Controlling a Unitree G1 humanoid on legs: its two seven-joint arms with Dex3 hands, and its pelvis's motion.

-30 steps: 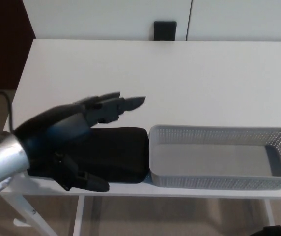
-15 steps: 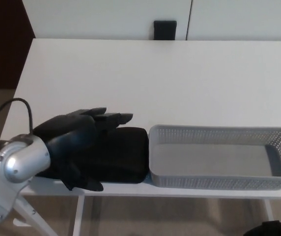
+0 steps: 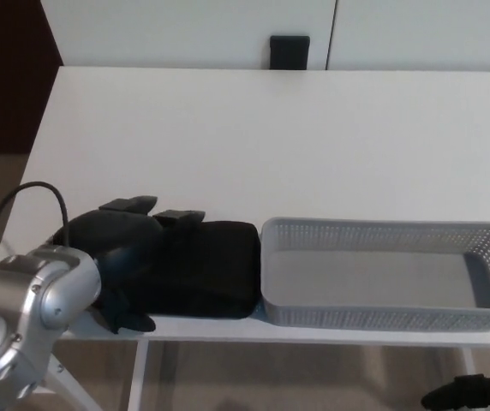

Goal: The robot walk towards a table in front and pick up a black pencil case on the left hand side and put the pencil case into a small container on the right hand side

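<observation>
One hand, the left (image 3: 129, 257), is laid over the end of the case (image 3: 219, 270) farthest from the basket (image 3: 382, 321). Whether a grip is closed cannot be told. The case lies flat on the bench (image 3: 271, 137), just left of the basket. A firm hold is called for, then a lift above the basket's wall.
</observation>
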